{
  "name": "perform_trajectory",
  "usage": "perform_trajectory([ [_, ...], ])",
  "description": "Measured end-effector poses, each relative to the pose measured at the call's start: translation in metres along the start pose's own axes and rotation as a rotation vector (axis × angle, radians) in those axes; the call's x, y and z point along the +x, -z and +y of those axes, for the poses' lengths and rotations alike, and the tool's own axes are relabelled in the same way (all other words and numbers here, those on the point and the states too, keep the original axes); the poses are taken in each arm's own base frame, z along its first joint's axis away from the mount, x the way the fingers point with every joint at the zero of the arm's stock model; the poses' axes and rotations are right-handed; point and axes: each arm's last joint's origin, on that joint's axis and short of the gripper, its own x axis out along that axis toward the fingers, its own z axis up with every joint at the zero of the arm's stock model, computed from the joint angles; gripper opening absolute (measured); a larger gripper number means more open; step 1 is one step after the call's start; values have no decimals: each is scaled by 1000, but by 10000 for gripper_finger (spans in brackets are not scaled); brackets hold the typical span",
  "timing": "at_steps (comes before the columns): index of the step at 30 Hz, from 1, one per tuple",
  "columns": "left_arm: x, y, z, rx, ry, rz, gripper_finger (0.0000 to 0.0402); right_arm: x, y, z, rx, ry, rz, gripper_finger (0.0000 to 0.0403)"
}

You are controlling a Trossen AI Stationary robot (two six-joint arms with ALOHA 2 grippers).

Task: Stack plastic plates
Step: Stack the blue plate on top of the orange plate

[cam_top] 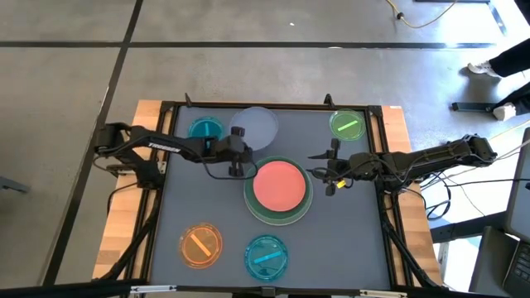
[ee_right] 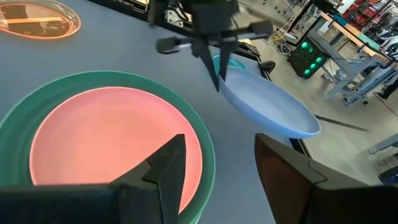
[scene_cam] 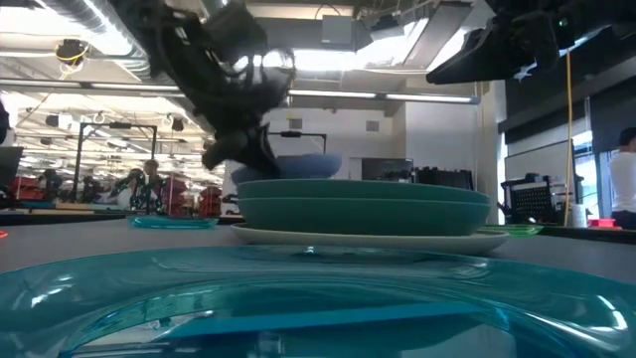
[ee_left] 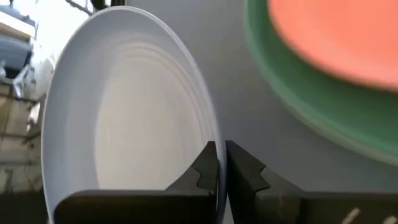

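Lavender plate point(cam_top: 255, 126), judged light, stiff, slick, was pinched at its rim by left claw point(cam_top: 238, 152); right claw point(cam_top: 325, 172) hung released beside pink plate point(cam_top: 278, 184).

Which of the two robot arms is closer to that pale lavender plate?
The left. Its gripper is shut on the rim of the lavender plate. The right gripper hangs open across the pink plate, clear of the lavender one.

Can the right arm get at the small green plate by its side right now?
Probably yes. The right gripper is open and empty, and the small green plate lies nearby on bare mat with nothing between them; the left gripper is off clamping the lavender plate.
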Motion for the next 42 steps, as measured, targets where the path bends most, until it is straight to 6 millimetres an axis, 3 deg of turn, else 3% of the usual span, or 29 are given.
perform_trajectory([
  [5,-14,-19,-18,36,38,-123,9,0,0,0,0,0,0,183],
  [14,-38,-50,-58,51,320,-437,10,0,0,0,0,0,0,183],
  [20,-48,-58,-73,48,473,-533,10,0,0,0,0,0,-1,183],
  [30,-23,-56,-87,-9,476,-490,10,0,0,0,0,0,0,183],
  [37,-20,-55,-89,-76,489,-472,11,0,0,0,0,0,0,183],
  [42,-19,-56,-88,-164,471,-446,50,0,0,0,0,0,0,183],
])
